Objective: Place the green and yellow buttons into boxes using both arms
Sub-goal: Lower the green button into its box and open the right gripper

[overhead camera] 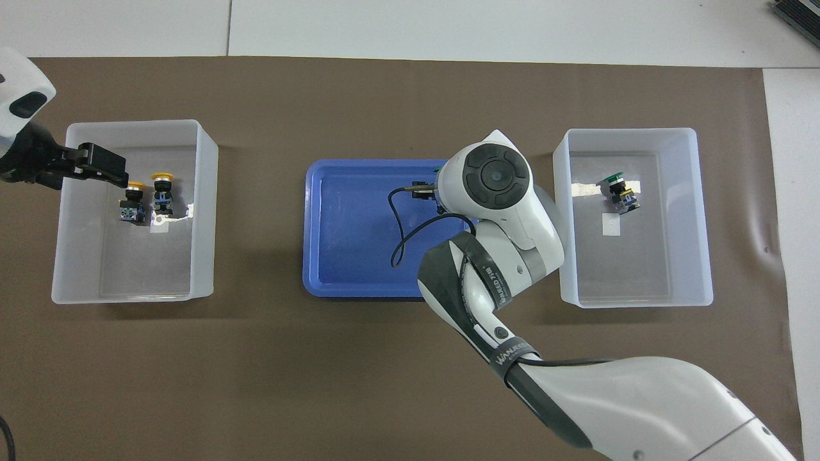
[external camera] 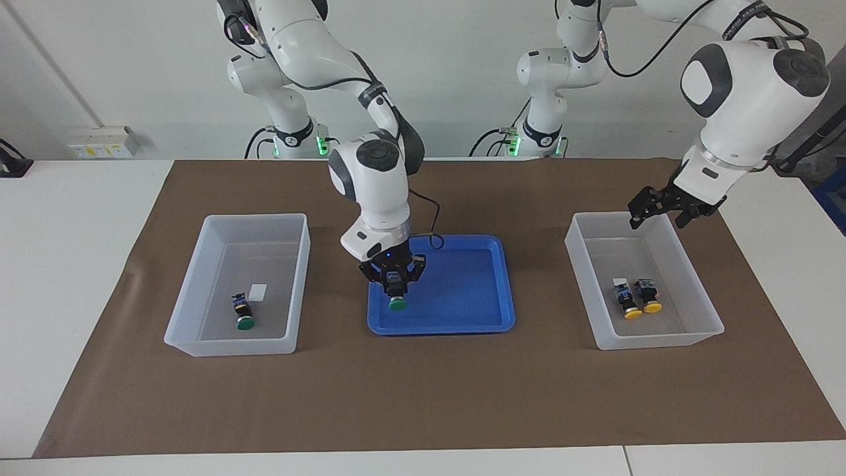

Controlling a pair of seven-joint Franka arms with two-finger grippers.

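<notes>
Over blue tray (external camera: 489, 317), right gripper (external camera: 395, 283) bent down

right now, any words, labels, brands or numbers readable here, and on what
"WANEEED": roughly how the white print reads on the black strap around the right arm; letters uncertain.
Same print on a second strap lower on that arm.
Strap on the left arm: lettering too small to read.
White slips in the two clear boxes: no readable text.

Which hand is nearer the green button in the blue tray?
Right. The right hand is down over the blue tray, fingers around that green button. The left hand is over the box holding the yellow buttons.
</notes>
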